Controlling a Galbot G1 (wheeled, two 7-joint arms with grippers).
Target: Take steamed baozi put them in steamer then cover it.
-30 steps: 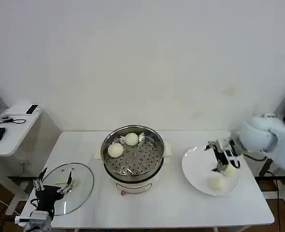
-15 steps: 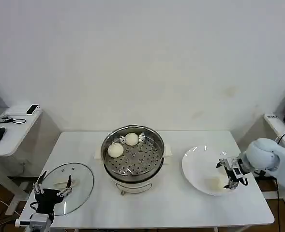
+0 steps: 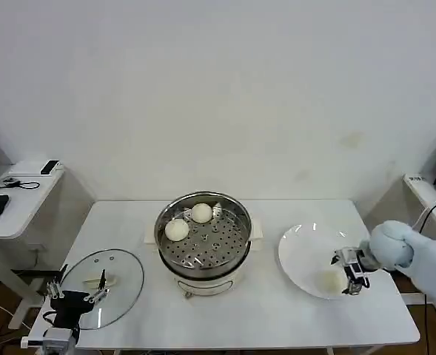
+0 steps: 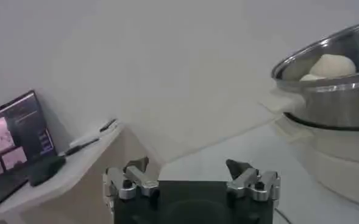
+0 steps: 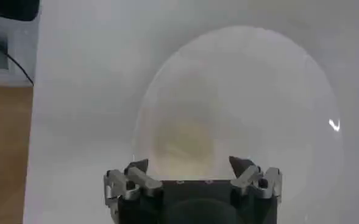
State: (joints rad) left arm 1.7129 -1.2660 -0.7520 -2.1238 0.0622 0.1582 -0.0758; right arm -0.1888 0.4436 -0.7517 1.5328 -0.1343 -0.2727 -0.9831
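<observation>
no readable brand or writing on anything i can see. steamer (image 3: 203, 240) sits mid-desk, steel pot on a white base, perforated tray inside; two baozi in it, one (image 3: 176, 230) toward my left side of the tray, one (image 3: 200, 213) at the far side, close together. in the left wrist view the steamer (image 4: 334, 79) rim shows with a baozi (image 4: 330, 66) peeking above it.

white plate (image 3: 304, 251) is on the desk (image 3: 277, 310) to the right of the steamer, apart from it. one pale baozi (image 3: 329, 280) lies on the plate's near-right part; in the right wrist view it shows as a blurred cream blob (image 5: 182, 141) on the plate (image 5: 289, 91).

my right tool (image 3: 351, 275) is over the plate's right edge, just beside that baozi, fingers spread with nothing between them; right wrist view shows the right tool (image 5: 191, 167) with the baozi just beyond the tips, not touching as far as i can tell.

cover (image 3: 103, 285), clear glass with a pale handle, lies flat on the desk left of the steamer. my left tool (image 3: 75, 294) hangs at the cover's near-left edge, fingers apart, empty; same in the left wrist view (image 4: 188, 170).
</observation>
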